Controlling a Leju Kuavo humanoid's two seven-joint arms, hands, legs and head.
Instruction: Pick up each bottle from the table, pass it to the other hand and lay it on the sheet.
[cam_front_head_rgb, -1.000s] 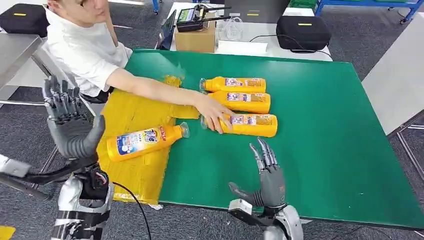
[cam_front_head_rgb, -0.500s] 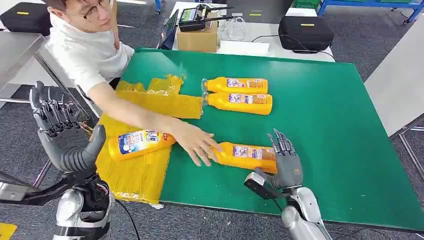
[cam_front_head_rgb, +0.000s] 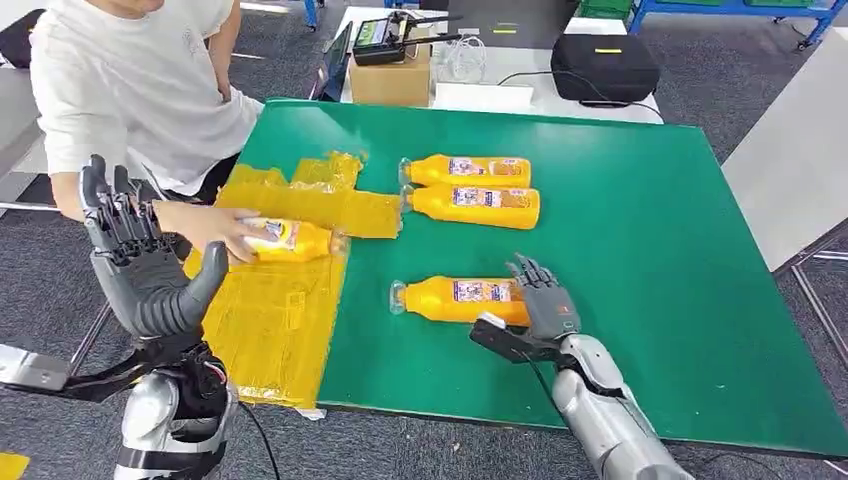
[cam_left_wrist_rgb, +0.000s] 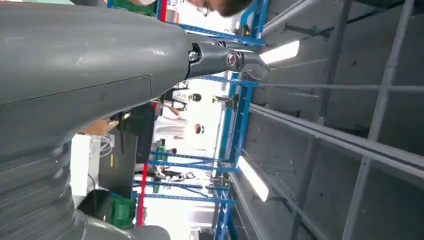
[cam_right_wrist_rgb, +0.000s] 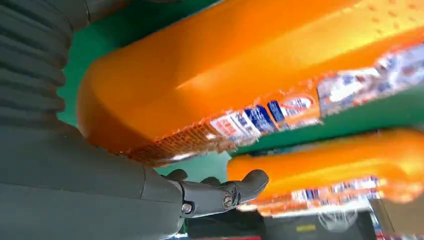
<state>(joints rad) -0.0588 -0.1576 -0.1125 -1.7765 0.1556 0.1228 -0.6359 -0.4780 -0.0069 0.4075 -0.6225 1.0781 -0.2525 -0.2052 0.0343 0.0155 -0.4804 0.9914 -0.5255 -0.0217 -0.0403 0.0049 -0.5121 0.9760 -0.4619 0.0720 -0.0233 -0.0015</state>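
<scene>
Green table (cam_front_head_rgb: 640, 250) in a workshop, grey carpet floor, a second table behind with a cardboard box (cam_front_head_rgb: 392, 78) and a black case (cam_front_head_rgb: 605, 62). Head view: yellow sheet (cam_front_head_rgb: 275, 320) lies over the table's left part. Near bottle (cam_front_head_rgb: 460, 298) lies on its side on the green, cap toward the sheet; right hand (cam_front_head_rgb: 540, 308) sits at its base end, fingers draped over the top, thumb low on the near side — contact likely, a closed grip not evident. Two more bottles (cam_front_head_rgb: 468, 188) lie side by side further back, touching. A person (cam_front_head_rgb: 130, 90) at the left edge holds a fourth bottle (cam_front_head_rgb: 285, 238) on the sheet. Left hand (cam_front_head_rgb: 140, 260) is raised beside the sheet, fingers spread wide, holding nothing.

Left wrist view: left hand's thumb (cam_left_wrist_rgb: 225, 59) points up at ceiling beams and blue racking, nothing in the palm.

Right wrist view: orange bottle body (cam_right_wrist_rgb: 240, 75) close against the palm, thumb (cam_right_wrist_rgb: 225, 195) still clear of it; the far bottles show beyond, blurred.

Risks — grip sits at the base end, so the bottle could tip cap-down or slip when lifted. Smooth rounded plastic may roll away under the fingers. The person's arm is in the drop zone, near the raised left hand, so the handover could hit it.
</scene>
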